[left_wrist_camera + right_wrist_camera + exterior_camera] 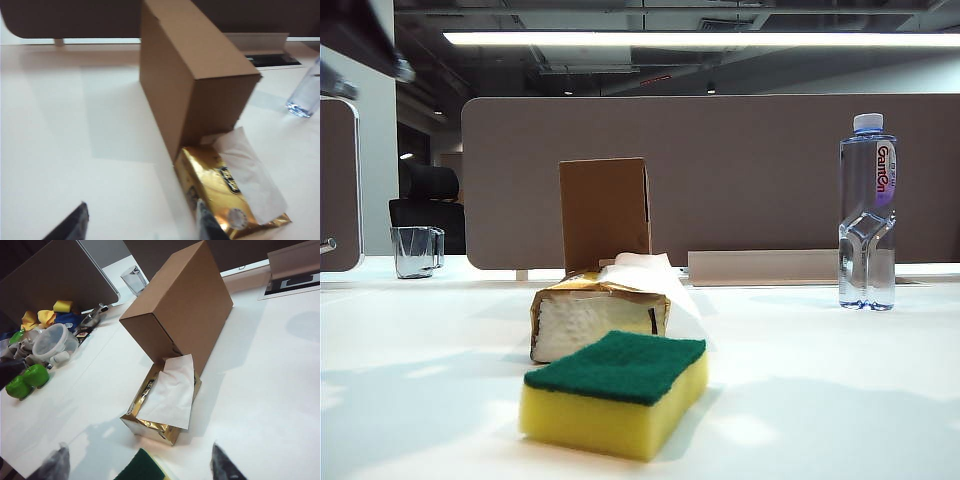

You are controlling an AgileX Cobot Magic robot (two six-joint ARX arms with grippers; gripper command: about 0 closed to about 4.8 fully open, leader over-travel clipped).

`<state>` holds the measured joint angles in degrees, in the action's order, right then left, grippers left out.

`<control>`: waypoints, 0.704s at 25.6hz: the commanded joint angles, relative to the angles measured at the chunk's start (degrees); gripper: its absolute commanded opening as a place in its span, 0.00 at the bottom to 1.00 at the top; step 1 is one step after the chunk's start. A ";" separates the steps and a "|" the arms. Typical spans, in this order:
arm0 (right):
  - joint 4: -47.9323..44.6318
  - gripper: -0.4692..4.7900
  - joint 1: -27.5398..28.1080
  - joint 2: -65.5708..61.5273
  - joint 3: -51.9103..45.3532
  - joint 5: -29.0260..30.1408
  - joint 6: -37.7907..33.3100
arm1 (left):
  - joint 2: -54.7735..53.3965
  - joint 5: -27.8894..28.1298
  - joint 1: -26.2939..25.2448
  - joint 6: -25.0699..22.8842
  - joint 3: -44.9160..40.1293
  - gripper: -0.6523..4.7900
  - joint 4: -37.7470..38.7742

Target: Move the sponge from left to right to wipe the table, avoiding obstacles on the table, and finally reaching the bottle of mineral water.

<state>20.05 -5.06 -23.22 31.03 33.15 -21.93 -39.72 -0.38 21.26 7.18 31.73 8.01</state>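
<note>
The sponge point(617, 392), yellow with its green face up, lies flat on the white table point(840, 400) at the front middle. Just behind it sits the gold tissue pack point(595, 318), and behind that stands the brown cardboard box point(605, 212). The bottle of mineral water point(867, 212) stands at the back right. My left gripper shows at the top left of the exterior view. My left gripper point(141, 225) is open over bare table beside the tissue pack point(220, 192) and box point(190, 85). My right gripper point(139, 450) is open wide, with a corner of the sponge point(142, 469) seen between its fingers, untouched.
A clear glass mug point(415, 250) stands at the back left. A brown partition point(740, 170) closes the far edge of the table. Off the table's left side lies a heap of plastic toys and cups point(45, 340).
</note>
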 commanded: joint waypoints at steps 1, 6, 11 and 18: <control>-0.77 0.78 -0.07 0.13 0.33 0.02 0.61 | 2.54 -6.54 -7.17 -1.46 0.57 0.61 2.27; -0.74 0.78 -0.13 0.35 0.33 0.48 0.96 | 8.52 -8.96 -13.68 -4.22 0.57 0.61 8.46; -0.72 0.78 -0.22 0.35 0.33 0.66 0.98 | 16.68 -9.11 -13.84 -5.27 0.55 0.53 14.40; 1.31 0.78 -8.11 0.33 0.22 -0.31 -1.38 | 27.10 -19.06 -13.81 -5.20 0.57 0.45 21.07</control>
<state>20.53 -11.03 -22.92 31.03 33.63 -21.71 -13.45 -16.21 7.42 2.17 32.14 26.33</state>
